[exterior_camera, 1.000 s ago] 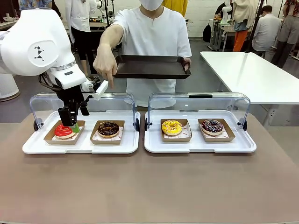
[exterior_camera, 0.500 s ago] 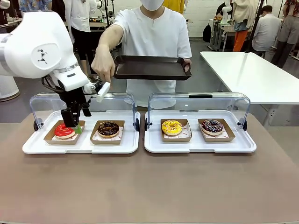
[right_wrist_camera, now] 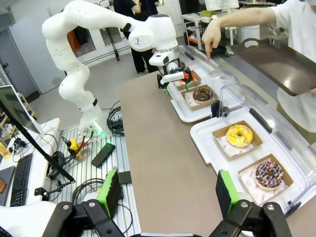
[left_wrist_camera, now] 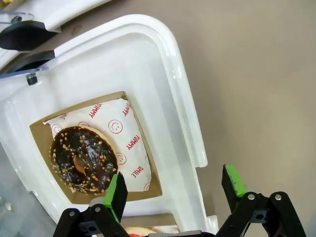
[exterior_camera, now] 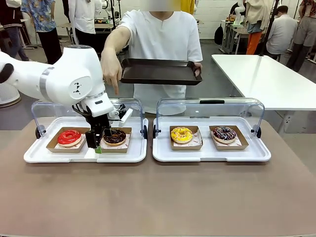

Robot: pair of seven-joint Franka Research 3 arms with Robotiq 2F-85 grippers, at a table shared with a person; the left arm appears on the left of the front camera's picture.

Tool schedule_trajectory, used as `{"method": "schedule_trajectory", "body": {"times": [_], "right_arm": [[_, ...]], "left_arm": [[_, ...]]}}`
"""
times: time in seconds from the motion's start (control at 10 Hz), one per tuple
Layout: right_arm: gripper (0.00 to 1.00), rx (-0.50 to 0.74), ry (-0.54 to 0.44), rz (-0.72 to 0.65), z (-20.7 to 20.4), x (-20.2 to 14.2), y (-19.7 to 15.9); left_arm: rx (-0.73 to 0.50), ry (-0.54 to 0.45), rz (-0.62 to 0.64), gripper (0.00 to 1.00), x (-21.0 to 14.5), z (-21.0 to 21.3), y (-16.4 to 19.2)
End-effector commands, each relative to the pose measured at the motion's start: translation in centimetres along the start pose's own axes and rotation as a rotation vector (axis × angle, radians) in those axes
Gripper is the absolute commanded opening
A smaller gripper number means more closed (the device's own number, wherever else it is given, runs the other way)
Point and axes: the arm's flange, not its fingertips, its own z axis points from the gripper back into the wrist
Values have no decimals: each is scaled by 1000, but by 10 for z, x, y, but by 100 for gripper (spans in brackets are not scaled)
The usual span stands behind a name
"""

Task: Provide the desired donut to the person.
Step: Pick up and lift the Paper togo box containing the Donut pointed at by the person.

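Chocolate donut (exterior_camera: 114, 137), under the person's pointing hand (exterior_camera: 110, 68), lies in its paper box (exterior_camera: 128, 131) in the left tray (exterior_camera: 134, 154), and my left gripper (left_wrist_camera: 174, 181), jaws apart, hangs just beside it, so I think it must shift sideways.

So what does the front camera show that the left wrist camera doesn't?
Front view adds the person holding a dark tray, one hand pointing down, plus the yellow donut and sprinkled donut. Left wrist view adds readable print on the paper liner: YUMMY, SMILE. Both show the chocolate donut, its white tray and the open left gripper beside it.
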Motion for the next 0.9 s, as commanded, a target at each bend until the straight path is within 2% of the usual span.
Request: {"method": "schedule_trajectory", "body": {"times": [0.0, 0.8], "right_arm": [[100, 6, -9, 4, 0, -1, -1], [100, 6, -9, 4, 0, -1, -1]], "left_arm": [[-4, 24, 19, 100, 0, 4, 6], [-13, 32, 110, 100, -23, -26, 19]]}}
